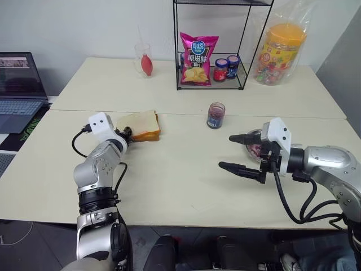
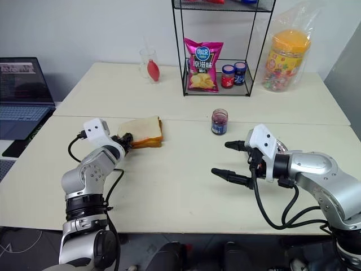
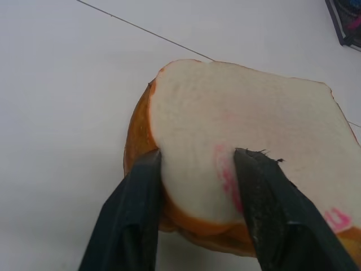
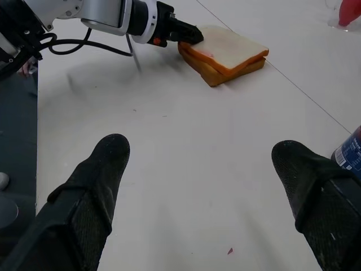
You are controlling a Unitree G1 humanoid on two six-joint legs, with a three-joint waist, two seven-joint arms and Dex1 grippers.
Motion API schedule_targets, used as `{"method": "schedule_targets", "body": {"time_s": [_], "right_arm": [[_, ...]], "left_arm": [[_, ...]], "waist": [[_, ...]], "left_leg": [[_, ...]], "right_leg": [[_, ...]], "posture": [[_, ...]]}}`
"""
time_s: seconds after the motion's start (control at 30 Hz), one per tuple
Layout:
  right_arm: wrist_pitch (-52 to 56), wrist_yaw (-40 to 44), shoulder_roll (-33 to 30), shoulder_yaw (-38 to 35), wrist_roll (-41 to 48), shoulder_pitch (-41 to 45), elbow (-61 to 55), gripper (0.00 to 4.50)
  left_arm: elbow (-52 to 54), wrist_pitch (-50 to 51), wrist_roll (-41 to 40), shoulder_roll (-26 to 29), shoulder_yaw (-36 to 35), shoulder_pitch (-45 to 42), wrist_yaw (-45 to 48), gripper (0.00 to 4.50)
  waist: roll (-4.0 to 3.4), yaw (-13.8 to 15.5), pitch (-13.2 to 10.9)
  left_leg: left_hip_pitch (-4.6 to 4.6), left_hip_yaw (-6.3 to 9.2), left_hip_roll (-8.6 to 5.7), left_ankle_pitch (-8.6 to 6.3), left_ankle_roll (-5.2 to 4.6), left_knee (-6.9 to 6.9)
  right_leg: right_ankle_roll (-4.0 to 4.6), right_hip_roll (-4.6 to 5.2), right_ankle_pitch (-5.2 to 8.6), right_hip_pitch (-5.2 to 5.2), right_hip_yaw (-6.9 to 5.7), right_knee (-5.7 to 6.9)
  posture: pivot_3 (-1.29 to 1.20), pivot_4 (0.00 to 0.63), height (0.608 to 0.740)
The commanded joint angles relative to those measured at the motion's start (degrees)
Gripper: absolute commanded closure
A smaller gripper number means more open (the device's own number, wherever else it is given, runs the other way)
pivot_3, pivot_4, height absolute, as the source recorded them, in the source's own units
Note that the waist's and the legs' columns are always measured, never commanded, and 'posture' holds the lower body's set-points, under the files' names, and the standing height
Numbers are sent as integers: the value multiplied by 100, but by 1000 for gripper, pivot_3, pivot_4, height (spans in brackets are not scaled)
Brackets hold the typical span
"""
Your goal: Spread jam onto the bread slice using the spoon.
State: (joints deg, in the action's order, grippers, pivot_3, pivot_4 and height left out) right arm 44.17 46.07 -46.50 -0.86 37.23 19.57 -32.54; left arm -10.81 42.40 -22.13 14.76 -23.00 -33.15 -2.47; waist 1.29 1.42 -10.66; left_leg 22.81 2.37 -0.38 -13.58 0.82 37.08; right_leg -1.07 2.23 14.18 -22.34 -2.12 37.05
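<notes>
Progress early: right gripper [image 1: 240, 152] nearest, hovering spread wide and empty; no spoon seen. Left gripper [image 3: 197, 164] is closing on soft white square bread slice [image 3: 248, 124], faint pink smears only, stacked on golden toast [image 1: 148, 136]. Beyond, small clear glass jar of dark purple jam [image 1: 215, 115], unspread on cream table [image 1: 169, 186]

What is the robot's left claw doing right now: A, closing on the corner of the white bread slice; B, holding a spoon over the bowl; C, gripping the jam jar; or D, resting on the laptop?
A: the left wrist view shows the left claw with one finger on either side of the near corner of the white bread slice, which lies on a toasted slice.
</notes>
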Motion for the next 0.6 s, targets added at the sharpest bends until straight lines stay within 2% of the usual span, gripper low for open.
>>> {"method": "schedule_targets", "body": {"time_s": [0.03,0.17,0.23,0.4,0.6], "right_arm": [[-56,-30,-27,-170,33,32,-161,0],[-60,-16,-29,-167,33,36,-140,0],[-59,-15,-30,-171,35,33,-137,0],[-65,1,-53,-200,30,36,-111,0],[-87,36,-152,-335,2,19,-14,0]], "left_arm": [[98,7,-12,21,41,-109,21,3444],[314,-115,-154,-66,-38,-103,40,4240],[463,-151,-256,-99,-70,-76,111,4492],[986,-96,-900,-185,-174,25,709,4492],[1712,569,-2093,-149,-280,213,1354,4492]], "waist": [[0,1,0],[0,1,0],[1,3,0],[2,-9,-1],[2,-12,-1]], "left_leg": [[0,0,0,0,0,0],[0,0,0,0,0,0],[1,1,0,0,0,0],[3,-1,1,0,1,-1],[2,-1,4,0,2,-2]], "right_leg": [[0,0,0,0,0,0],[0,0,0,0,0,0],[0,1,0,0,-1,-1],[1,1,-1,-2,1,-4],[0,0,-1,-3,1,-2]], "posture": [[0,150,740],[0,150,740],[0,150,740],[0,150,740],[0,150,740]]}}
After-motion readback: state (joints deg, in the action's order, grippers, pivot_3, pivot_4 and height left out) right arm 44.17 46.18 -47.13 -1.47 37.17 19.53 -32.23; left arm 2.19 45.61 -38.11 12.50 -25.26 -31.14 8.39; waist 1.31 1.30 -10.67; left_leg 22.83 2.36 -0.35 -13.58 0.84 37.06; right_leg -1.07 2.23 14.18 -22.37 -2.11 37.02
